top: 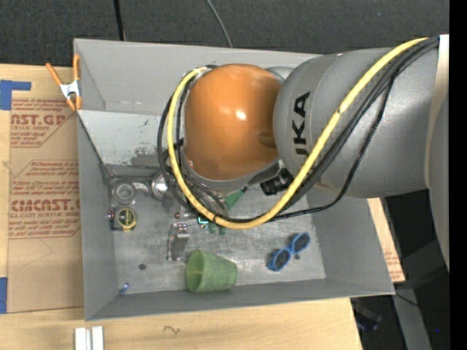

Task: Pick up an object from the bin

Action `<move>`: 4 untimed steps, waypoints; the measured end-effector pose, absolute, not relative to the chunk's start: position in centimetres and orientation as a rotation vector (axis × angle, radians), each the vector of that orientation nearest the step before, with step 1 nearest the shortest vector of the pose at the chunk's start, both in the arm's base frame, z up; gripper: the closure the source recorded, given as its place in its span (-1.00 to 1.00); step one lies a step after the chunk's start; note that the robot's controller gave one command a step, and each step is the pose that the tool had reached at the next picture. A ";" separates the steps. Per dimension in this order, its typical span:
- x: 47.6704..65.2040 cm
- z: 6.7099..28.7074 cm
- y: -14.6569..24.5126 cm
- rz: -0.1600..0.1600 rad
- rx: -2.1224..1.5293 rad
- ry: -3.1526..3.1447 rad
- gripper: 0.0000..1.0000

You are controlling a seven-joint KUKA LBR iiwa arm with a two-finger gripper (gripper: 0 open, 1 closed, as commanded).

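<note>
Arm [350,144] over bin [95,195], gripper [175,243] hidden under orange wrist.
Grip width can't be told; blue glasses [287,251] right of cup.

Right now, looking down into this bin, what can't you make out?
Camera view:
1. Middle of the bin: hidden under the robot's orange cover.
2. Yellow-rimmed round thing, left: too small to identify.
3. Metal bit above the green cup: too small to name.
4. Blue thing, right: perhaps toy glasses, unsure.

Green cup [210,272] on its side, blue spectacles-shaped thing [287,251] to its right, yellow-rimmed round piece [127,219] at left
</note>
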State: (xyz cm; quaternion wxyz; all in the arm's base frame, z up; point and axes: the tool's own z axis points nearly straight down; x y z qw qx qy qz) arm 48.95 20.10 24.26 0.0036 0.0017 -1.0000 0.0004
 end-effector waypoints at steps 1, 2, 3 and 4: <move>49.3 16.6 15.3 0.001 0.569 -3.086 -1.00; 49.2 10.3 10.2 -0.001 1.028 -2.964 -1.00; 58.8 10.1 5.4 0.000 1.460 -2.786 -1.00; 48.9 13.8 3.3 -0.004 1.598 -2.701 -1.00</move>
